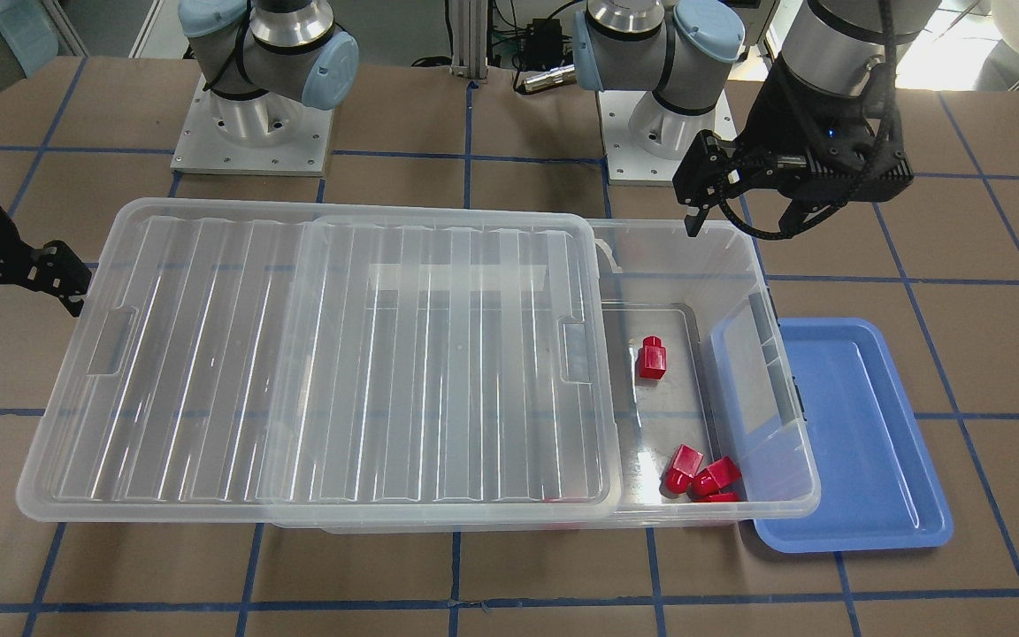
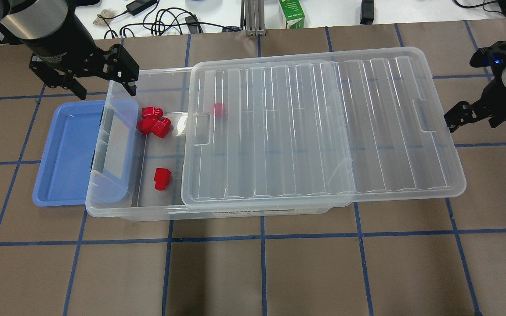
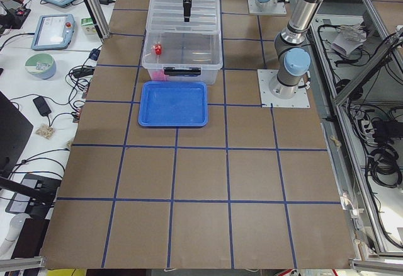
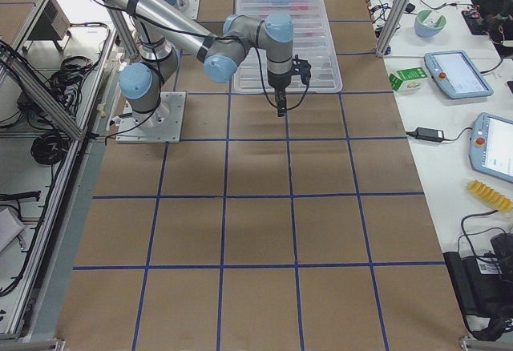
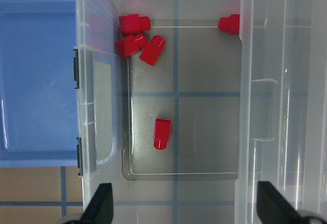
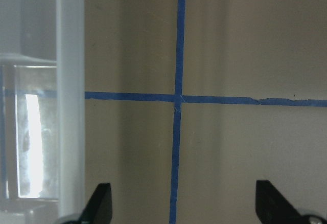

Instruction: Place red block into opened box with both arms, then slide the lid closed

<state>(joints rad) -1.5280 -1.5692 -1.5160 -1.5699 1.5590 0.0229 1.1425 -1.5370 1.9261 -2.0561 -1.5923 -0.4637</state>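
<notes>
The clear box is open at its left end, with the ribbed lid pushed off toward the robot's right and overhanging that end. A red block lies alone on the open part of the box floor. My left gripper hangs open and empty above the box's far-left corner. My right gripper is open and empty, just off the lid's right short end, not touching it.
A cluster of three red pieces lies in the box's far-left corner, and another red piece shows under the lid. A blue tray with nothing in it sits against the box's left end. Cables and a green carton lie beyond the table.
</notes>
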